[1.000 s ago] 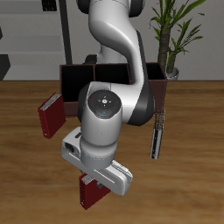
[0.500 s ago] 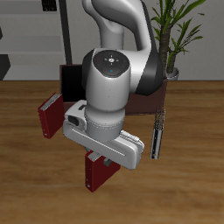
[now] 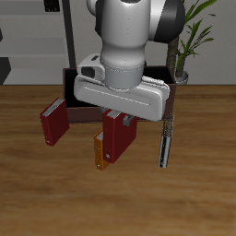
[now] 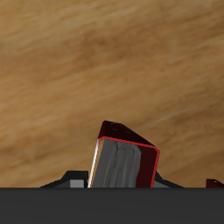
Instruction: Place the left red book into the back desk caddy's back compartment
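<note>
Below the white and grey claw [image 3: 121, 109] hangs the left red book [image 3: 119, 135], bright red with pale grey-white page edges. Just beside it an orange book [image 3: 100, 151]; farther off a darker crimson book [image 3: 53, 122]. Behind, the back desk caddy [image 3: 72, 96], dark maroon-brown. The worktop [image 3: 203, 184] shows warm brown wood grain.

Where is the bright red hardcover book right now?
Exterior view: the bright red hardcover book hangs in the gripper, above the table, before the dark maroon caddy, beside the orange book.
</note>
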